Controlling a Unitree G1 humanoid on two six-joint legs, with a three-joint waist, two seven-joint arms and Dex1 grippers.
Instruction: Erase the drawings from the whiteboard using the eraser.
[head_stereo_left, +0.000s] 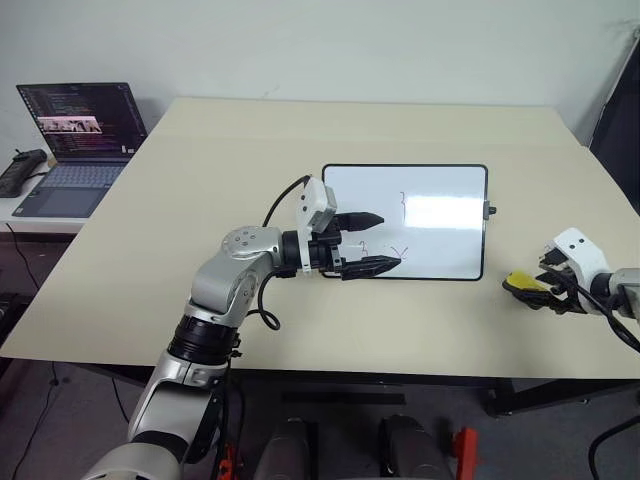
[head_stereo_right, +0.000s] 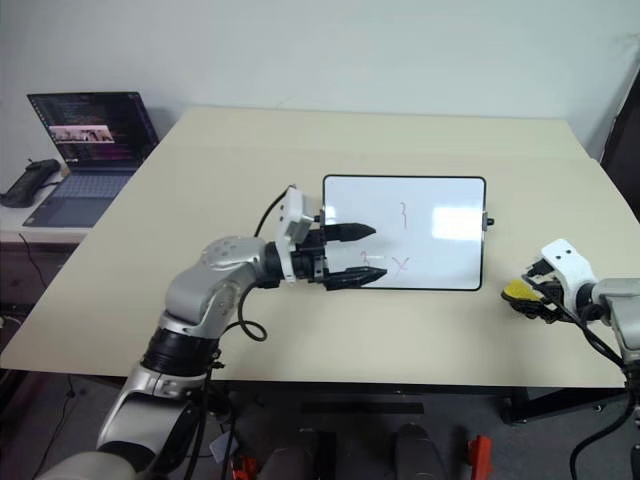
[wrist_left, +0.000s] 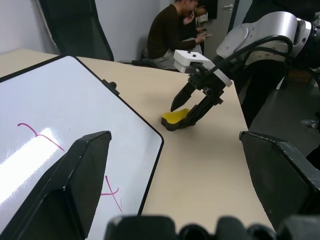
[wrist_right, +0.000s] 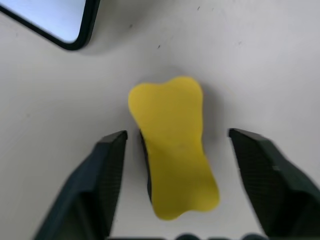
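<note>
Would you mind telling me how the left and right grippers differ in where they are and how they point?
The left gripper hovers over the whiteboard's near-left corner by the drawings; the right gripper straddles the eraser on the table. The left points sideways, about level; the right angles down. Both are open, gripping nothing.

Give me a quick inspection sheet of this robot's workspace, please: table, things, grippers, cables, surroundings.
Surface: large beige table, mostly bare.
Job's things: glossy white whiteboard with a thin black frame lies flat; thin reddish marker drawings remain on it; small yellow eraser lies on the table beside the board, apart from it.
Clutter: nothing seen.
Grippers: left gripper open, over the board's near left part; right gripper open, its black fingers flanking the eraser without touching.
Cables: black cable loops along the left arm.
Surroundings: open laptop on a side desk; seated person beyond the table.
</note>
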